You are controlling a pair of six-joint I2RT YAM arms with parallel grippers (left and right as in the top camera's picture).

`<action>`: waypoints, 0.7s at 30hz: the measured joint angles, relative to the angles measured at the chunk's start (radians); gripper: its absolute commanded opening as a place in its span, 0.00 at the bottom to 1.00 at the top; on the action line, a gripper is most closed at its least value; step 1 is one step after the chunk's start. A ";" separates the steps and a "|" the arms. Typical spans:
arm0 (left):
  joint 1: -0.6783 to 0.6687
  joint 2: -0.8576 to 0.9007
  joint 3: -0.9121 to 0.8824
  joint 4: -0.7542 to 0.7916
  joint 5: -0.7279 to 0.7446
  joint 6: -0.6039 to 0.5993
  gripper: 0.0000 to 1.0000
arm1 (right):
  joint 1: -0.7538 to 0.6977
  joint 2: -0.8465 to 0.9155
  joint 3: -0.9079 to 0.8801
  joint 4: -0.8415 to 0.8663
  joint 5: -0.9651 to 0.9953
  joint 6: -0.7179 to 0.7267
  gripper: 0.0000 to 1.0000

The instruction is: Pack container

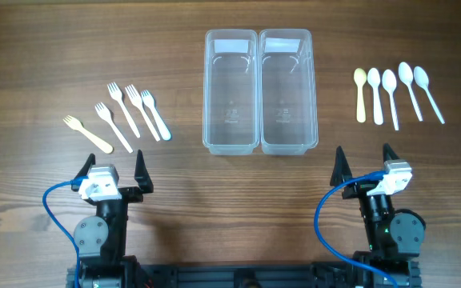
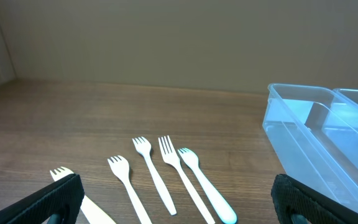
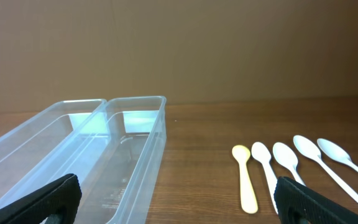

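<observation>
Item 1: container (image 1: pixel 258 90), clear plastic twin unit, two long tubs w/ rounded corners joined side by side, is resting on wooden table (image 1: pixel 38 56), ahead of both grippers and between them: fwd-right of L gripper (image 1: pixel 112 162), fwd-left of R gripper (image 1: pixel 364 154), well apart from each. Item 2: white forks (image 1: pixel 123 106), qty 4, are lying straight ahead of L gripper, tines pointing away from it, handles angling toward the container side, near one another. The one closest to the container is looking faintly bluish. Item 3: cream fork (image 1: pixel 88 134), qty 1, is lying fwd-left of L gripper, outermost of the row, just beside the nearest white one. Item 4: white spoons (image 1: pixel 390 94), qty 4, are lying ahead of R gripper and slightly to its right, bowls pointing away, handles fanning outward. Item 5: cream spoon (image 1: pixel 361 94), qty 1, shorter, is sitting at the container end of that row. Both grippers are hovering high at the near table edge, jaws spread wide and released, gripping nothing.
</observation>
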 measured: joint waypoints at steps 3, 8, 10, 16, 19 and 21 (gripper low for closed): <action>0.000 -0.003 0.000 -0.002 0.000 0.000 1.00 | -0.001 0.064 0.007 0.000 -0.038 0.014 1.00; 0.000 -0.004 -0.001 0.000 0.000 0.000 1.00 | 0.000 0.145 0.004 -0.020 -0.089 0.032 1.00; 0.000 -0.004 -0.001 0.000 0.000 0.000 1.00 | 0.000 0.145 0.004 -0.019 -0.098 0.035 1.00; 0.000 -0.005 -0.001 0.000 0.000 0.000 1.00 | 0.000 0.145 0.004 -0.019 -0.106 0.042 1.00; 0.000 -0.005 -0.001 0.000 0.000 0.000 1.00 | 0.000 0.145 0.004 -0.019 -0.109 0.043 1.00; 0.000 -0.005 -0.001 0.000 0.000 0.000 1.00 | 0.000 0.145 0.004 -0.019 -0.109 0.043 1.00</action>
